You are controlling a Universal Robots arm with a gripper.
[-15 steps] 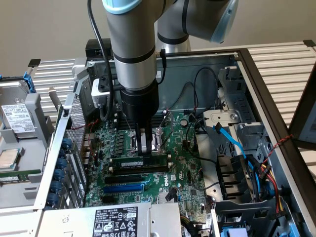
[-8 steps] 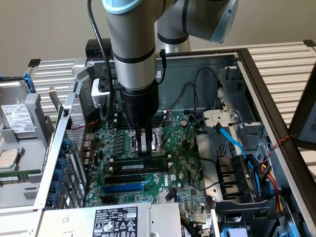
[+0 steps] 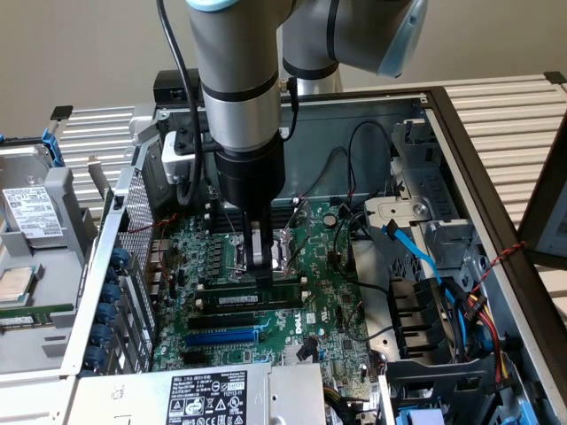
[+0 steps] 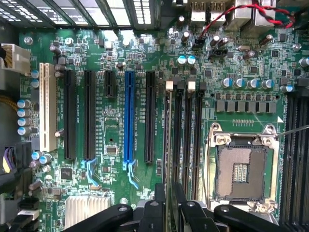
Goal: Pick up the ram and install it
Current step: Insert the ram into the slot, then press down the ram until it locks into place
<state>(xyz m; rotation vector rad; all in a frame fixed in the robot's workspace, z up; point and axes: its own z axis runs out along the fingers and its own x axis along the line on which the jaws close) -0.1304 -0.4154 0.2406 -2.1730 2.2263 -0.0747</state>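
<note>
An open computer case [image 3: 461, 150] lies on its side with the green motherboard [image 3: 337, 310] facing up, and the robot arm [image 3: 235, 88] reaches straight down into it. The gripper [image 3: 263, 266] stands over the memory slots beside the processor socket [image 4: 240, 170], its fingers [image 4: 161, 205] on either side of the ram [image 3: 252, 299]. In the exterior view the ram lies lengthwise in a slot, a thin green stick with a white label, just above a long black slot [image 3: 239, 319] and a blue slot [image 3: 221, 337]. In the wrist view the ram appears edge-on as a thin line [image 4: 168, 145] running from the fingers along the slot with the white latch [image 4: 169, 85]. The jaws stand partly open, close to the ram's two faces; whether they press on it cannot be told. A red wire [image 4: 241, 12] crosses the board edge near the rear ports. Blue cables [image 3: 416, 252] run from the drive bays on the exterior view's right. A labelled power supply [image 3: 208, 394] sits at the near edge, and a hard drive [image 3: 31, 212] rests outside the case on the exterior view's left.
</note>
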